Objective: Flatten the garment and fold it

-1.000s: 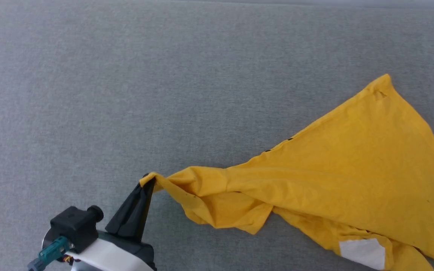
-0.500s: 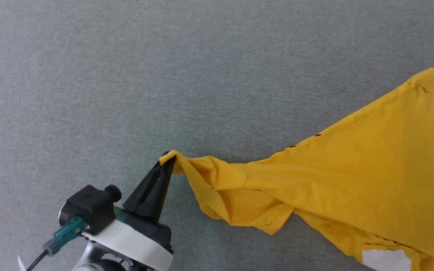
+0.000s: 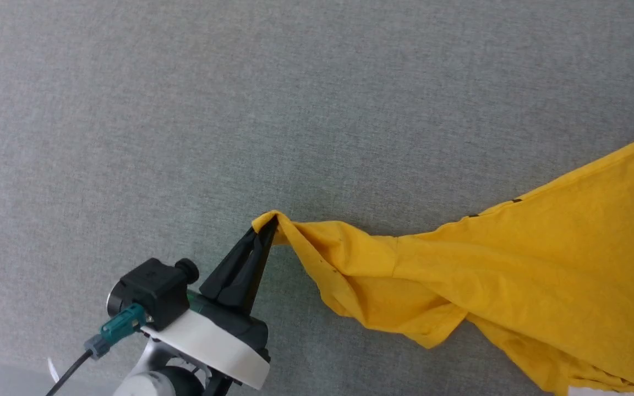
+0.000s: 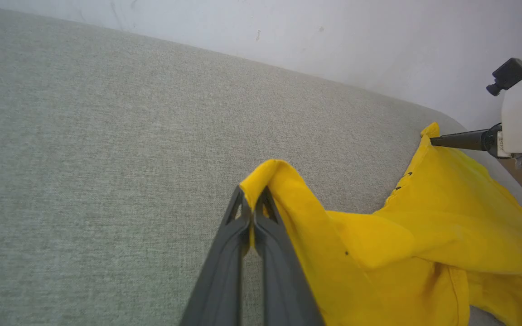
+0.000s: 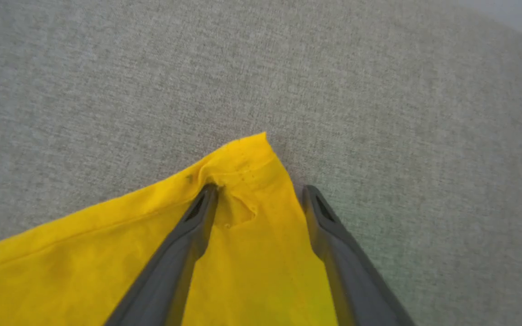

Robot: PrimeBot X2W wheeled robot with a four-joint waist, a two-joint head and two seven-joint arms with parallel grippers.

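Observation:
The garment (image 3: 515, 275) is a bright yellow T-shirt lying crumpled and stretched across the right of the grey padded surface. A bit of white print shows at the bottom edge of the head view. My left gripper (image 3: 270, 223) is shut on one corner of the garment (image 4: 379, 253) and holds that corner a little off the surface. In the right wrist view, my right gripper (image 5: 259, 190) is open, its two fingers either side of another corner of the garment (image 5: 243, 253), which lies flat. The left wrist view shows the right gripper (image 4: 432, 141) at that far corner.
The grey fabric surface (image 3: 240, 110) stretches wide to the left and far side. In the left wrist view a pale wall (image 4: 333, 36) stands behind it, and its rounded edge (image 4: 505, 176) drops off near the right gripper.
The head view has shifted, so the garment now sits further right in it and its far corner is out of frame. My left gripper still holds the same corner, now higher in view.

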